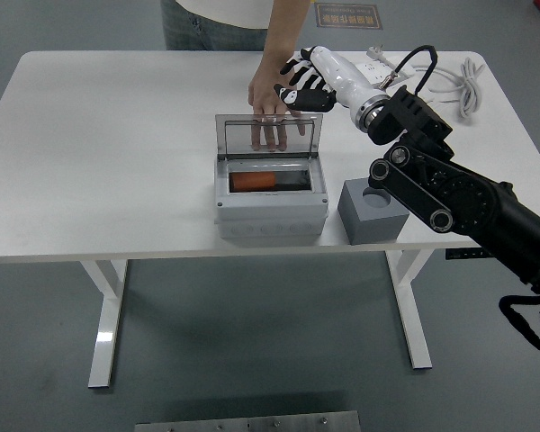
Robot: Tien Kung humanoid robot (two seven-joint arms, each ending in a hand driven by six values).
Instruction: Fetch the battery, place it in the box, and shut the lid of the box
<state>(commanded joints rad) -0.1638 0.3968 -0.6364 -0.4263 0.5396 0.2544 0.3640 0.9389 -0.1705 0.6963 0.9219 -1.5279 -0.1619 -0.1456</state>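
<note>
The orange battery [253, 182] lay inside the grey box [271, 211], whose clear lid [270, 136] stood upright. The right hand [304, 81] hovered behind the lid, fingers loosely spread and empty. A person's hand [272, 94] rested flat behind the lid. A grey holder block [371, 213] stood beside the box.

Grey plastic box [270, 214] at frame centre, clear hinged lid [268, 137] upright; orange cylindrical battery [252, 183] inside. Right hand [303, 84] above, fingers spread, empty.
</note>
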